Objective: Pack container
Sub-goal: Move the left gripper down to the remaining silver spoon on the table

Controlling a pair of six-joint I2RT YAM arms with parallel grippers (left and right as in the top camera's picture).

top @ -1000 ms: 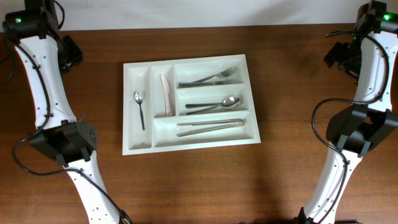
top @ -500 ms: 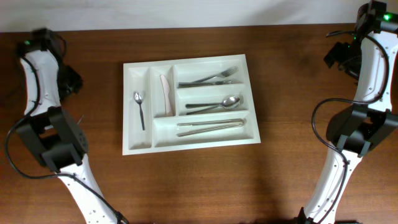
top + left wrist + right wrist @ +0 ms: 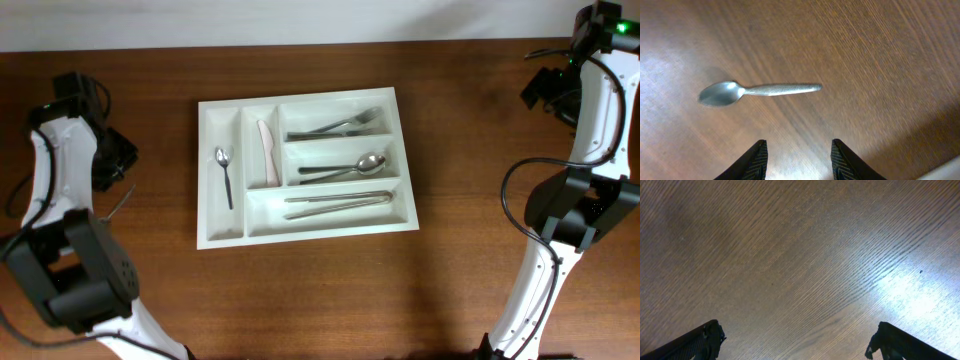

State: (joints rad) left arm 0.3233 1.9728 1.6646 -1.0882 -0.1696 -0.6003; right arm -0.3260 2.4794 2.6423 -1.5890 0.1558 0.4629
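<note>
Left gripper (image 3: 797,152) is seen with its jaws partly parted and nothing held between them. A loose teaspoon (image 3: 756,91) lies on the table (image 3: 880,60) just ahead of it, well to the left of the container (image 3: 300,233). Right gripper (image 3: 795,342) is spread wide and empty, well to the container's right. Every compartment is already occupied: a small spoon (image 3: 225,172), a knife (image 3: 266,155), forks (image 3: 340,127), spoons (image 3: 345,166) and long pieces (image 3: 340,203). Packing is judged nearly done; the loose teaspoon remains to be picked up and laid in.
</note>
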